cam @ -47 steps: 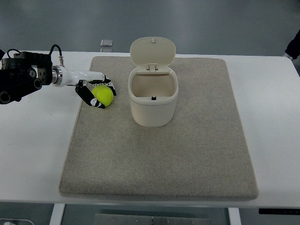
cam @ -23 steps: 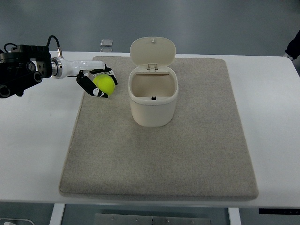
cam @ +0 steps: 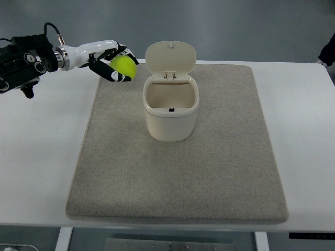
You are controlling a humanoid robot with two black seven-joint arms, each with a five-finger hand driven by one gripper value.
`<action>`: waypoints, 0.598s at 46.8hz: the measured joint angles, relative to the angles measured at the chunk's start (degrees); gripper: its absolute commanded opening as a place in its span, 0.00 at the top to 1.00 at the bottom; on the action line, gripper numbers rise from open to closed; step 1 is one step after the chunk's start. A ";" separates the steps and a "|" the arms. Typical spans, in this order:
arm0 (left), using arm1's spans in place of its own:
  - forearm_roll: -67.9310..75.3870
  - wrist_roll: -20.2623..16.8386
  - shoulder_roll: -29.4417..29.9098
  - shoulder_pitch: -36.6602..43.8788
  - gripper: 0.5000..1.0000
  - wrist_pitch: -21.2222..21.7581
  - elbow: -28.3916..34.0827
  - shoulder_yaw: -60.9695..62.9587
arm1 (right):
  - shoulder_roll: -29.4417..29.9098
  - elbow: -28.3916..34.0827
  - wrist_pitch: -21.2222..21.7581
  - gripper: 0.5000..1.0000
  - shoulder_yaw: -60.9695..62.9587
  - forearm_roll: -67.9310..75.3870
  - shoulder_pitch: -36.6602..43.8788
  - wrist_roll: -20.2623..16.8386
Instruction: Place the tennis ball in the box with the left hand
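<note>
Now left robot hand (cam: 116,61) gripping tennis ball (cam: 124,66), raised left of open box (cam: 171,107)

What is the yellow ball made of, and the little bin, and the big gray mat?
The tennis ball in the left hand looks fuzzy, like felt over rubber: bright yellow-green with no shine. The box looks like smooth cream plastic, with an even, slightly glossy wall and a hinged lid. The mat looks like woven or felted fabric: speckled gray, dull and grainy.
</note>
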 measured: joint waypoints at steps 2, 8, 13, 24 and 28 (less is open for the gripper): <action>-2.08 0.00 0.06 -0.36 1.00 0.22 0.18 -1.25 | 0.00 0.00 0.00 0.12 0.00 0.00 0.00 0.01; -6.67 -0.07 -0.23 -0.85 1.00 0.77 0.28 -5.93 | 0.00 0.00 0.00 0.12 0.00 0.00 0.00 0.01; -9.81 -0.10 -0.56 -0.91 1.00 1.89 0.28 -11.68 | 0.00 0.00 0.00 0.12 0.00 0.00 0.00 0.01; -15.27 -0.08 -1.96 -4.89 1.00 2.35 -0.26 -17.13 | 0.00 0.00 0.00 0.12 0.00 0.00 0.00 0.00; -17.38 -0.10 -3.10 -7.16 1.00 2.39 -0.65 -17.24 | 0.00 0.00 0.00 0.12 0.00 0.00 0.00 0.00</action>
